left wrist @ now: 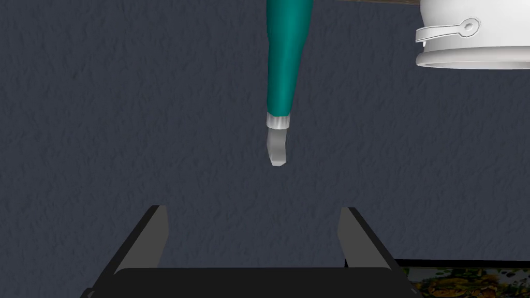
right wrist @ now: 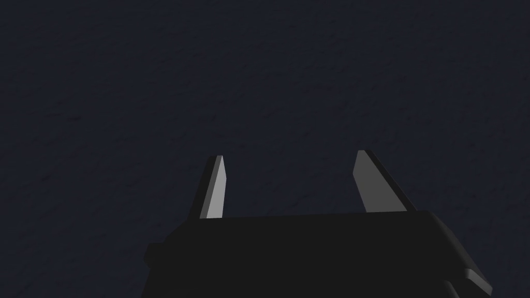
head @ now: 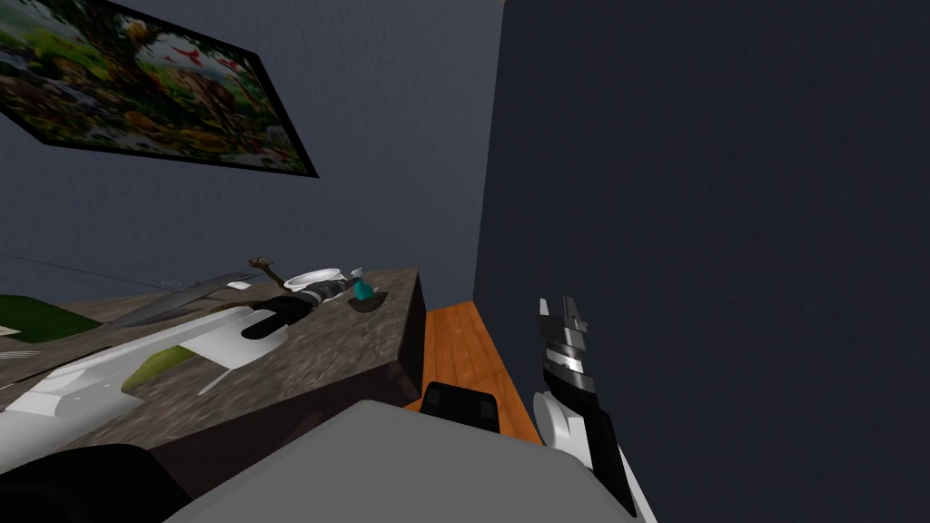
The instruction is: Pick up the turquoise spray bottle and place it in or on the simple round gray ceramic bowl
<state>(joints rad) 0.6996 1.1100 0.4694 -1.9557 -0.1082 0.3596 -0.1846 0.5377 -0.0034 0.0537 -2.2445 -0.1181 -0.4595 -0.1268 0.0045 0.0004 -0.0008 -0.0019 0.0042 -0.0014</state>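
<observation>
Turquoise spray bottle (left wrist: 283,62) beyond left hand (left wrist: 252,208), clear of parted fingers (left wrist: 157,238).

Mottled brown-grey countertop (head: 354,350), set in a corner of dark blue-grey walls.
White pail (left wrist: 473,36) with bail handle near the far edge, toward the far right corner. Small brown item (head: 263,265) just beside it, kind unclear. Green shape (head: 36,318) at the left end. Framed landscape painting (head: 154,86) on the wall above. Orange wood floor (head: 463,350) past the right edge.

Dark walls (head: 708,182) are rising all around; a picture (head: 145,82) is hanging upper left, and a mottled worktop (head: 363,350) is lying left of the orange floor (head: 463,350).
</observation>
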